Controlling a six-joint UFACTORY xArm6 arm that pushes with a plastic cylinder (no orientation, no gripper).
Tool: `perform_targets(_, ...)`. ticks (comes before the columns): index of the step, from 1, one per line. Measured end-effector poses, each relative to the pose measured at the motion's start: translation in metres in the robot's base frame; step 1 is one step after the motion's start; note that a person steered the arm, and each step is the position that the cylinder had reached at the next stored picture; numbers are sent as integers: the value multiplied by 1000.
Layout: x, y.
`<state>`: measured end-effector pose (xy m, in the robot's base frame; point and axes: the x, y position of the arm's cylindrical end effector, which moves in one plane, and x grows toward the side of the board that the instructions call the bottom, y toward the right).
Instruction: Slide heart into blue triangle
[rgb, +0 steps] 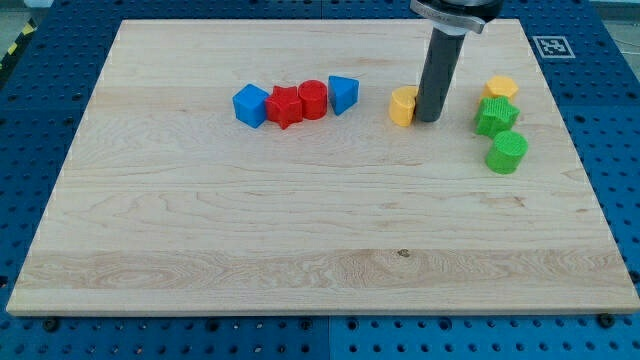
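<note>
A yellow heart block (402, 106) lies right of centre near the view's top. My tip (429, 119) stands just to its right, touching or nearly touching it. The blue triangle (342, 94) lies a short way left of the heart. It is the right end of a row with a red cylinder (313, 99), a red star-like block (285, 107) and a blue cube (250, 105).
A yellow hexagon (501, 88), a green star-like block (496, 116) and a green cylinder (507, 152) sit at the view's right. The wooden board (300, 240) lies on a blue perforated table. A marker tag (550, 46) is at the top right.
</note>
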<state>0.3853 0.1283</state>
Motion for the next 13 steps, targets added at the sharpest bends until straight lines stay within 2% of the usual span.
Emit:
perform_targets(2,26,0)
perform_targets(5,41,0)
perform_targets(9,-6,-35)
perform_targets(11,-11,-41)
perform_targets(12,-11,10)
perform_targets(13,-26,14)
